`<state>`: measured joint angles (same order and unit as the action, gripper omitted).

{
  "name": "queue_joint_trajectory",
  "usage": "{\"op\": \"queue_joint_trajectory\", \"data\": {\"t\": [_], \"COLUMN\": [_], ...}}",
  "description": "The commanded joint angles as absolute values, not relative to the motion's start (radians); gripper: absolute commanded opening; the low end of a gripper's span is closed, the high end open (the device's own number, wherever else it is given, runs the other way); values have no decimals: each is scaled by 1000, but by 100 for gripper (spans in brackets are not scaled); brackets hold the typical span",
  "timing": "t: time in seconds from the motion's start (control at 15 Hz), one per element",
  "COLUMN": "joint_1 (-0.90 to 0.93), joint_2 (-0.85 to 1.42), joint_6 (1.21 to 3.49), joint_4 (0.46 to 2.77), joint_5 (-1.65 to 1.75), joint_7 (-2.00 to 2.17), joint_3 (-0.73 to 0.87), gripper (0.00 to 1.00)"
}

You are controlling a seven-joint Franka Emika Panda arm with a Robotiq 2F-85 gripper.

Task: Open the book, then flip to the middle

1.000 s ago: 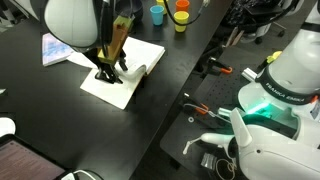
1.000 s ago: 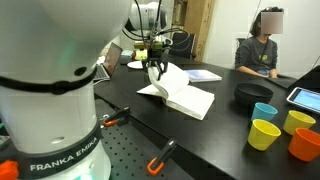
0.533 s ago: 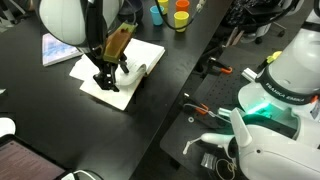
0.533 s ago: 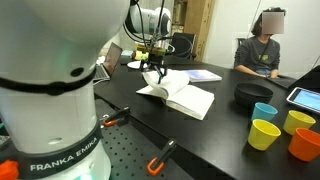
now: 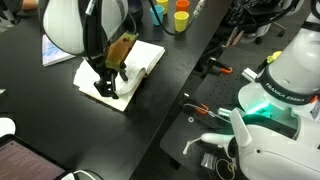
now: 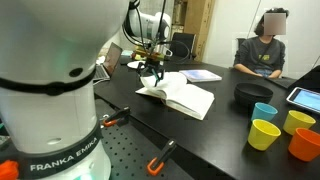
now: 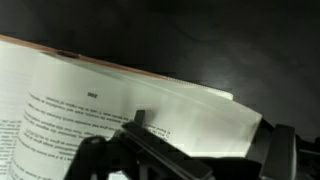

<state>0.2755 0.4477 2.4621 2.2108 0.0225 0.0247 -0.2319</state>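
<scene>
White pages show where the book (image 5: 148,58) lies open on the black surface (image 5: 190,72), the hand (image 5: 106,88) at its raised pages (image 5: 121,47). The hand is open, not pinching it. Unheld, it could flop shut or crease.

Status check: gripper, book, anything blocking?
Gripper low at the pages, jaws look apart. Book open, white pages curling up. Thin blue book beside it, not blocking.

The black worktop (image 5: 40,120) carries the book (image 5: 148,57), lying open with its white pages up, a little in from the long edge. A thinner blue-covered book (image 5: 55,48) lies flat near it. Coloured cups (image 6: 264,133) and a dark bowl (image 6: 252,95) stand towards one end, the cups close to the edge.
</scene>
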Motion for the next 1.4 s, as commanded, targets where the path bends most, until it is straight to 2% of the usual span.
{"op": "queue_joint_trajectory", "data": {"t": [0.0,0.6,1.33], "joint_1": [252,217,230], "joint_2": [451,445,276], "joint_6": [2465,2471,2375], "joint_4": [2216,2221,2253], "joint_5": [-51,-107,-32], "joint_7": [-42,-99,64], "joint_3": [-282,-284,-193], "gripper": [100,100,100]}}
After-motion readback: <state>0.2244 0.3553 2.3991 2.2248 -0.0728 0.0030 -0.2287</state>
